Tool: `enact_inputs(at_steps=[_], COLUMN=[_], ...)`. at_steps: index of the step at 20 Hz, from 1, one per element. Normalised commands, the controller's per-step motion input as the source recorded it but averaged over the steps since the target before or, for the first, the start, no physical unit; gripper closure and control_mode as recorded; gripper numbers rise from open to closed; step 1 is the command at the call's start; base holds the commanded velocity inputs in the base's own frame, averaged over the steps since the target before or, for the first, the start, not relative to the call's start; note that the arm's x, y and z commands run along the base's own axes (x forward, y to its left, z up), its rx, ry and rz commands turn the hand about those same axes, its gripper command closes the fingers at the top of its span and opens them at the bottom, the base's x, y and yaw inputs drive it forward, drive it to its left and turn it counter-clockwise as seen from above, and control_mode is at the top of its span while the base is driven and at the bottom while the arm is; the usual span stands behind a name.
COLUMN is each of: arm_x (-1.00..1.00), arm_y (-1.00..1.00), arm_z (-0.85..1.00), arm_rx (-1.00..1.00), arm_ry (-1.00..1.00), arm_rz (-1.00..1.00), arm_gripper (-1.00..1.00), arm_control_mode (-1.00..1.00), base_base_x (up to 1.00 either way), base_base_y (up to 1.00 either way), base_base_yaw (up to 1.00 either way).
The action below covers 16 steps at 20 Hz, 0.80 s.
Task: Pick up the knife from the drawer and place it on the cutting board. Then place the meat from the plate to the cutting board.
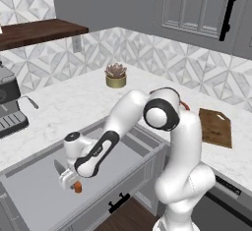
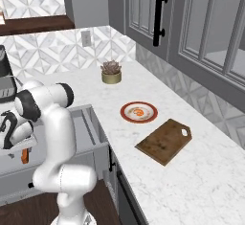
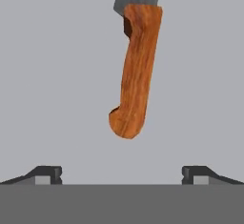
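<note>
Here, curved wood-grained orange knife [image 3: 136, 70] handle.

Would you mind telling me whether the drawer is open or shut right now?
Open. The drawer is pulled out from the counter, its flat grey floor exposed, with the knife lying inside below the gripper.

Orange wood-grained knife [image 3: 136, 70] handle, dark grey blade, flat grey drawer [image 3: 57, 75] floor
</note>
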Motion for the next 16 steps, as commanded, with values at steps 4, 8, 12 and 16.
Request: enact_inputs(at_steps=[4,8,12,16], arm_x=[0.4,0.29,0.04,-0.15], arm_y=[0.11,0.01,0.0,0.0], arm_z=[-0.27,-0.5,-0.46,-0.3], arm_rx=[0.0,0.0,0.0,0.0], arm_ry=[0.0,0.0,0.0,0.0], arm_rz=[-0.07,-0.07,-0.04,-0.02], arm_gripper=[-1.0,-1.0,-1.0,1.0], arm_control_mode=[-1.0,-1.0,-1.0,-1.0], base_base_x=[0.0,0.0,0.0,0.0], base_base_y=[0.0,0.0,0.0,0.0], base_base_yaw=[0.0,0.0,0.0,0.0])
